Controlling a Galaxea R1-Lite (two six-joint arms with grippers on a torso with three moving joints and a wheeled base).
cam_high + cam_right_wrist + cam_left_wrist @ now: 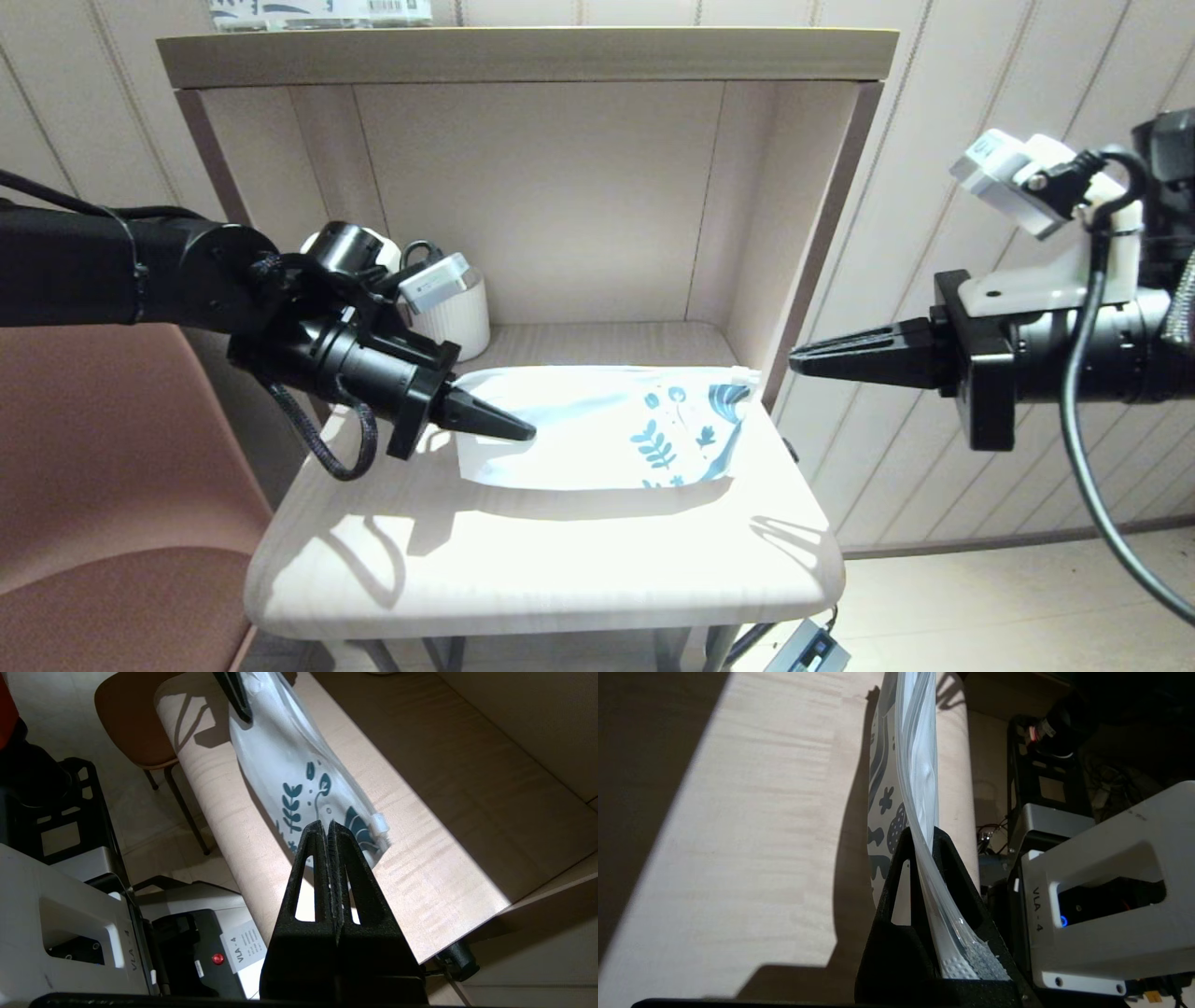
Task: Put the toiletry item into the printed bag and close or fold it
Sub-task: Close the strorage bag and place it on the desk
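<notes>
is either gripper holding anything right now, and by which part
The left gripper is shut on the printed bag, pinching its plain end, opposite the leaf print. The right gripper is shut and holds nothing, off the bag's printed end.

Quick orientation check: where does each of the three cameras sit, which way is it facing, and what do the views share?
Head view: on the robot's head, looking forward and down at the shelf table; both arms show, left gripper on the printed bag, right gripper off the table's side.
Left wrist view: behind the left fingers, looking along the bag's edge pinched between them.
Right wrist view: behind the shut right gripper, looking at the bag's leafy end.
Shared: bag and tabletop appear in all three.
</notes>
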